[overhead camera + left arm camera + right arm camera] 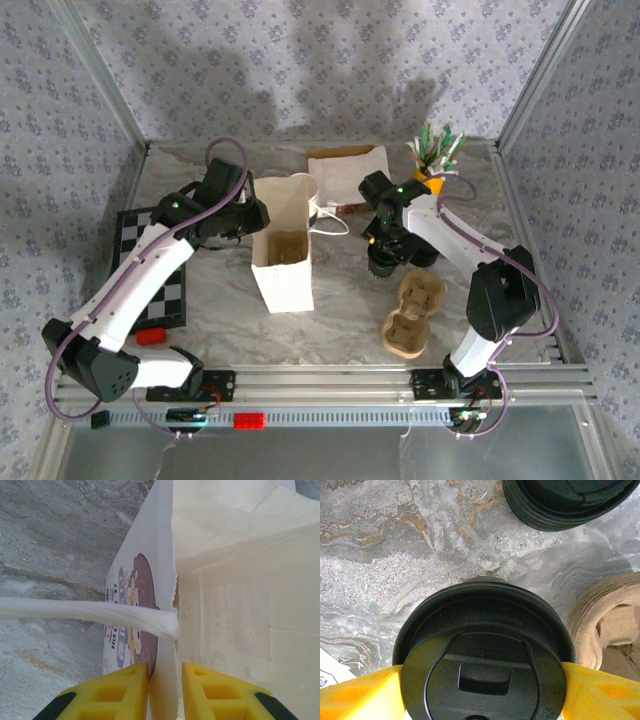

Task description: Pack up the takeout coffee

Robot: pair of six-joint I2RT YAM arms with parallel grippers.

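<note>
A white paper bag [283,270] stands open in the middle of the table. My left gripper [255,215] is part open around its left top edge [165,667], just below the white handle [75,611]. My right gripper [385,255] is lowered over a black round lid [483,630]. Its yellow fingers [355,695] sit tight against both sides of the lid and run under its edge. The takeout coffee's white cup is hidden, so whether it sits under that lid and whether the fingers touch it cannot be told.
A stack of black lids [565,500] lies just beyond the right gripper. A brown pulp cup carrier [412,318] lies to its right. A yellow cup of sticks [435,165] stands at the back, a checkerboard [150,270] at left.
</note>
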